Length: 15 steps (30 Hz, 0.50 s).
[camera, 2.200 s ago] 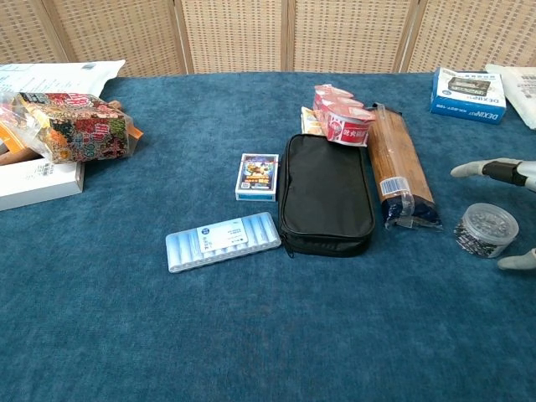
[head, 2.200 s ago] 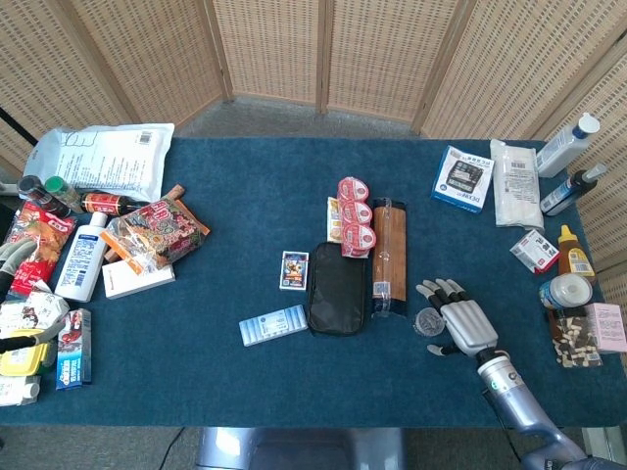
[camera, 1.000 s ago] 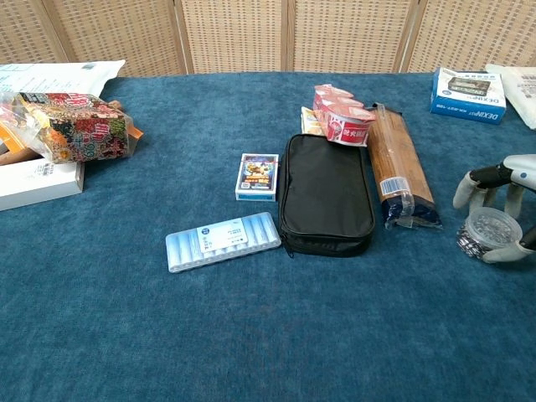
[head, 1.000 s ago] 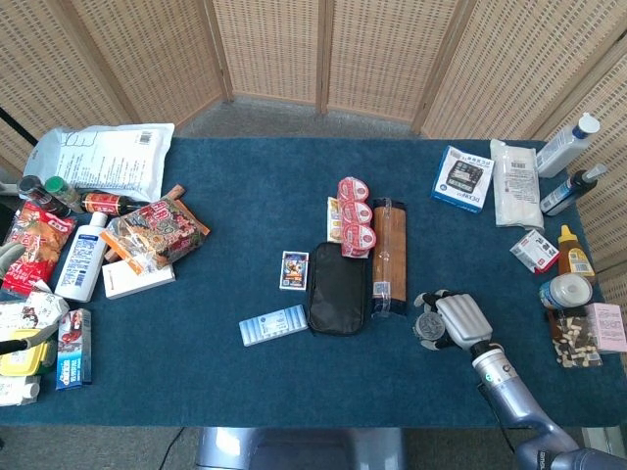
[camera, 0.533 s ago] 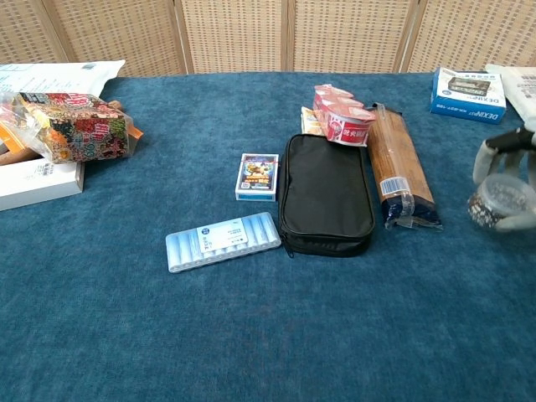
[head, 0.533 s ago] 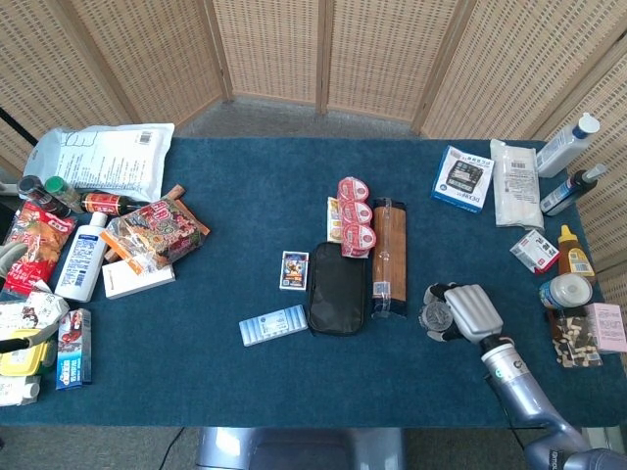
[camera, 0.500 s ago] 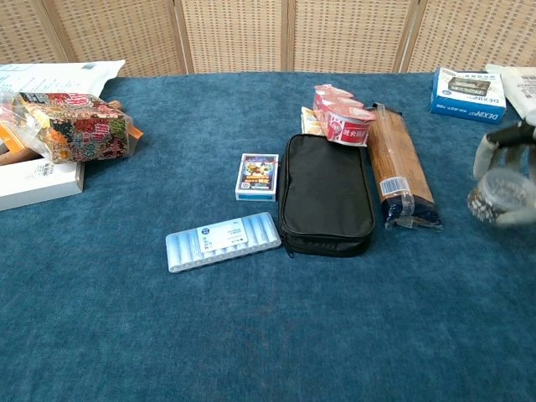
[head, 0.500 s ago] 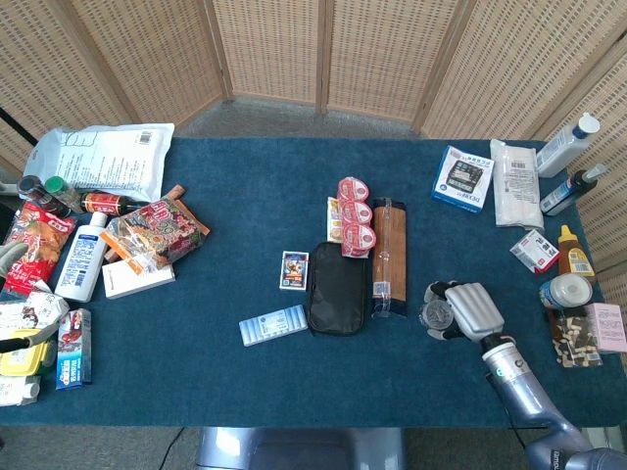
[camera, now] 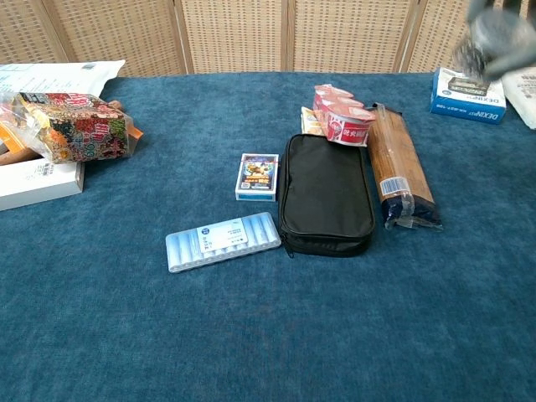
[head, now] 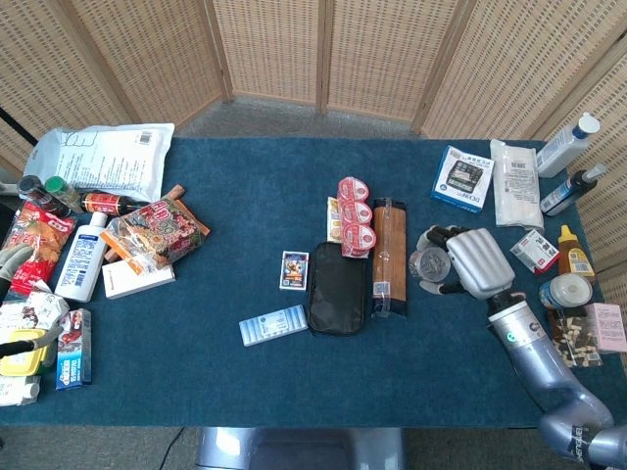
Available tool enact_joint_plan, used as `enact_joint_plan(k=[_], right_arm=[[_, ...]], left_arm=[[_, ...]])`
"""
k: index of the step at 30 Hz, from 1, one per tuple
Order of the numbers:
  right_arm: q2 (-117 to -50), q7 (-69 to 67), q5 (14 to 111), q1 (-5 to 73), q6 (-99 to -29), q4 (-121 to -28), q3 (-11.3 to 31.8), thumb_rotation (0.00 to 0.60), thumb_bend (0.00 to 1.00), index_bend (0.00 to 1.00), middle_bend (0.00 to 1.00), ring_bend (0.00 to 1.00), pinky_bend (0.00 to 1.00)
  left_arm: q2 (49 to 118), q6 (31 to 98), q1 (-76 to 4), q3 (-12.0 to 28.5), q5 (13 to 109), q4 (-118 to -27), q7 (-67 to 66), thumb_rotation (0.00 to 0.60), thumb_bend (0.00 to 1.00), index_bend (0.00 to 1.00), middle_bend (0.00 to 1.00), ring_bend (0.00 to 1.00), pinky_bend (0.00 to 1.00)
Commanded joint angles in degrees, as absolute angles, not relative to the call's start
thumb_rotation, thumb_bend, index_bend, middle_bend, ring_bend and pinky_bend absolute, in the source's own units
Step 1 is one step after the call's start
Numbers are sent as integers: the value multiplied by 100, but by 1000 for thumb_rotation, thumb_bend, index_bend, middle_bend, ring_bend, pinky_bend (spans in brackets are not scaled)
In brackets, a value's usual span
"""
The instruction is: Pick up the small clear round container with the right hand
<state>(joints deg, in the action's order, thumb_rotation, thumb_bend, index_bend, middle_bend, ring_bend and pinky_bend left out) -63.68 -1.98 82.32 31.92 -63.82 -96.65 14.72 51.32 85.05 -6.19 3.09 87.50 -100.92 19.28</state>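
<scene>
Small clear round container [head: 429,262] sits in the grasp of the right hand [head: 475,260], right of centre in the head view, with the fingers [head: 438,236] curled around its rim from above and another digit closing in from below. In the chest view it shows as a blurred grey shape at the upper right of the frame [camera: 494,38], well above the blue table [camera: 251,335] surface and in front of the blue and white box [camera: 467,94], so I judge it is lifted clear of the cloth. It hangs just beside the long brown packet [head: 388,257], which lies right of the black pouch [head: 336,287] and the stack of red-lidded cups [head: 355,226]. Judging by this, the pick is essentially done: the grip looks closed on the container and the lift is made. What remains, as far as I can tell, is only holding it steady. The left hand shows only at the far left edge of the head view.
</scene>
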Motion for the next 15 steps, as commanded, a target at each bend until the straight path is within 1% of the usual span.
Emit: enact_joint_plan(k=[1,7,15], right_arm=[[-6176,-153,8078,3352,-6340,-9879,1694,600,113,464,735,494,580],[-5953,-50,7876,3524,-6264,-10149,1905,600,113,463,734,494,579],[-5960,49,7793,3592,-6243,-10218,1854,600,112,477,744,503,580]], left_arm=[[5151,8525,-590,288,8753,-10064,1964,600,43,0,0,0,0],[5182,8591,-526,263,8748,-9972,2063,600,44,0,0,0,0],[5215,8516,-561,273,8729,-9884,2133,600,44,0,0,0,0]])
